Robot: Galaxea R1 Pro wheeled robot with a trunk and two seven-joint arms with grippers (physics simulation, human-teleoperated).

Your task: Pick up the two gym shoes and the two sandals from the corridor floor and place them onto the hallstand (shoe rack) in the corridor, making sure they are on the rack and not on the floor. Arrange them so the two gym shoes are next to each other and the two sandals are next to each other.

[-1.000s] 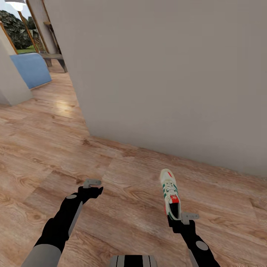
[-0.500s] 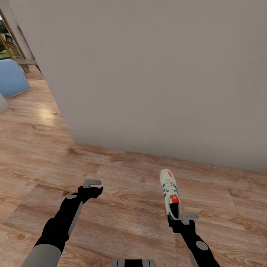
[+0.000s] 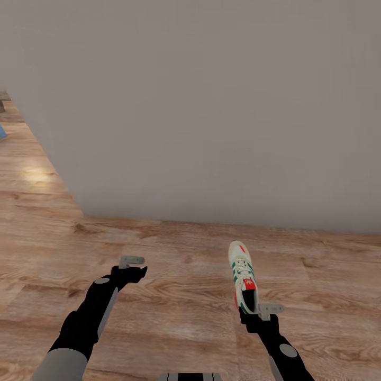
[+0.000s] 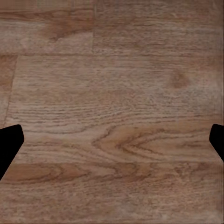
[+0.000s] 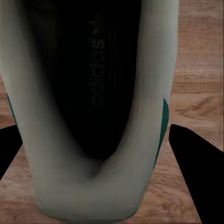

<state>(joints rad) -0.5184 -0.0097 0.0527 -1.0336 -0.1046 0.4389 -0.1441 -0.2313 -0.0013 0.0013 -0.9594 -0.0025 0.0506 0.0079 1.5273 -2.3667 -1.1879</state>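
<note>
Currently, scene: a plain pale grey wall (image 3: 211,106) fills the upper part of the head view, meeting the corridor floor (image 3: 174,312) along a line across the middle of the frame.
Right gripper (image 3: 253,313): at the lower right of the head view, closed on the heel of one gym shoe (image 3: 242,275); in the right wrist view its dark fingers (image 5: 198,172) sit on either side of the shoe's cream heel collar (image 5: 88,186).
Gym shoe: cream-white with green side stripes and a red-orange tongue patch, toe pointing toward the wall, held clear above the wood planks; the wrist camera looks down into its dark inside.
Left gripper (image 3: 132,267): at the lower left of the head view, holding nothing; in the left wrist view its two black fingertips (image 4: 9,147) show at opposite edges of the frame, spread wide, with bare wood grain (image 4: 112,116) between them.
Floor: light brown planks with visible grain and knots, a bright patch of light at the left edge of the head view.
Far left edge: a sliver of blue (image 3: 2,132) beside the wall's corner; too little shows to tell what it is.
</note>
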